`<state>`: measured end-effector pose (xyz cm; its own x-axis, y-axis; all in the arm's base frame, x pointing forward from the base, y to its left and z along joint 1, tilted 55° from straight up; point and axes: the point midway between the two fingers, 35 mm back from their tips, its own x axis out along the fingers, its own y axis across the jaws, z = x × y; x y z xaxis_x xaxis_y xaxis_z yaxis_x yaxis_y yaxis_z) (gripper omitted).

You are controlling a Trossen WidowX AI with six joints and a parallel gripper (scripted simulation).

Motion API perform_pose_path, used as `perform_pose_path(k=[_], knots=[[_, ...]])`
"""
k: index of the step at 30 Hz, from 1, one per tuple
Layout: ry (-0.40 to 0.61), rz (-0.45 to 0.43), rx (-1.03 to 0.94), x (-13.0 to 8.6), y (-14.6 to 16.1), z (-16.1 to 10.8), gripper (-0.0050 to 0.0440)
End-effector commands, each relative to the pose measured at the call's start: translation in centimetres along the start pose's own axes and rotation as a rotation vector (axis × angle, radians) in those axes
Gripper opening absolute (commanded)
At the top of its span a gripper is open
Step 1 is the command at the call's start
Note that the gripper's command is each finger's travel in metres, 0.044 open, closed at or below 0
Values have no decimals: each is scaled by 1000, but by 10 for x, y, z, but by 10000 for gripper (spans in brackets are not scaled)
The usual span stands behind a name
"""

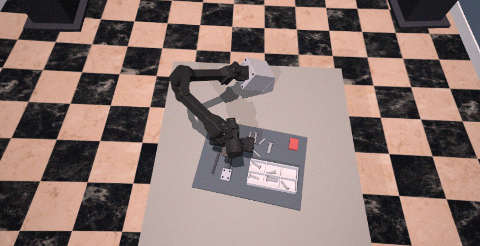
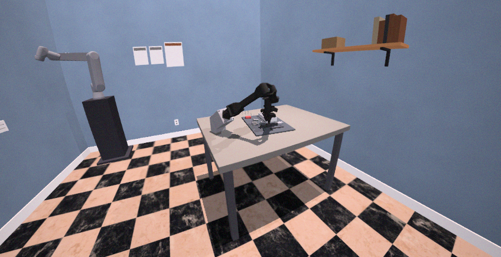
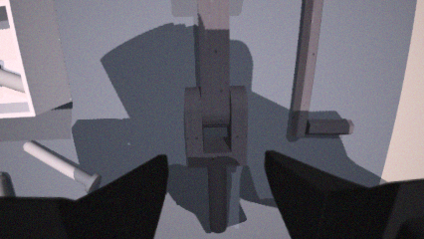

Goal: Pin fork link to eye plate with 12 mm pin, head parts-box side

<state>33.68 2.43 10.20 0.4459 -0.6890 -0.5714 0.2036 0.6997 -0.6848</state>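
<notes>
In the wrist view the grey fork link (image 3: 215, 124) lies on the dark mat directly below me, its two cheeks flanking a square gap. A bar runs from it up to the light eye plate (image 3: 214, 11), which shows in the top view as a white square plate with holes (image 1: 226, 174). My gripper (image 3: 216, 160) is open and empty; its two dark fingers hang on either side of the fork, apart from it. A loose headed pin (image 3: 62, 166) lies on the mat to the left. In the top view my gripper (image 1: 232, 149) hides the fork.
The white parts box (image 1: 273, 175) holds several pins and shows in the wrist view (image 3: 20, 55). More loose pins (image 1: 261, 141) and a red block (image 1: 293, 143) lie on the mat. An L-shaped dark rod (image 3: 305, 75) lies right of the fork. A grey box (image 1: 257, 74) carries the arm's base.
</notes>
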Motion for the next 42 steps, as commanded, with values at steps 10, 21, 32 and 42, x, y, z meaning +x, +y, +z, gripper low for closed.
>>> perform_pose_path(k=[10,21,32,42], knots=[[-19,6,26,-13,-3,7,250],[-17,6,25,-13,-3,6,250],[-17,6,25,-13,-3,6,250],[-17,6,25,-13,-3,6,250]])
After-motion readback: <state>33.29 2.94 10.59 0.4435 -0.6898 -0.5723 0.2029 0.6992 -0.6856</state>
